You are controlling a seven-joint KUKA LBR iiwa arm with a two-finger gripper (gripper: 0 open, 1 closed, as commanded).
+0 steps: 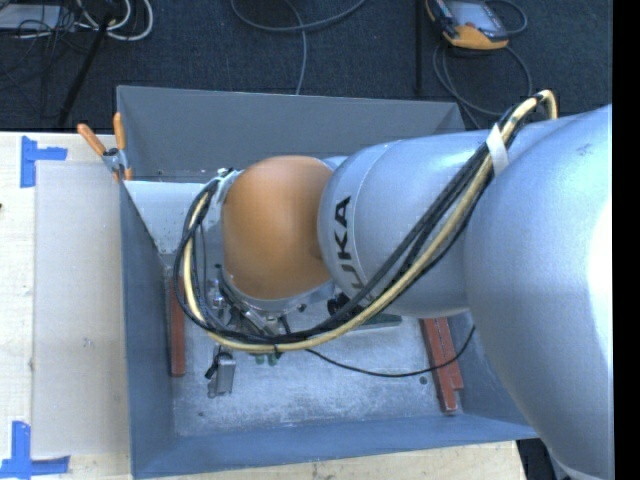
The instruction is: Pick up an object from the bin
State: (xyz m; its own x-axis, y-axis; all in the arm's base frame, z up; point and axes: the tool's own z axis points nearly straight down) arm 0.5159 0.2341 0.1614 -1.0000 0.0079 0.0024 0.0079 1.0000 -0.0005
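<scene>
Bin floor (330, 398) lies close under the gripper (221, 374).

The arm (470, 258) reaches in from the right; its orange wrist cover (272, 223) hangs over the bin's (300, 440) left half, with the gripper (221, 372) probably pointing down.

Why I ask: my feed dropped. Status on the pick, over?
Hand low at left floor of bin, state unclear. Nothing seen held. Red-brown bar close beside it.

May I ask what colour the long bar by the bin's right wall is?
The long bar is reddish-brown; camera view.
</scene>
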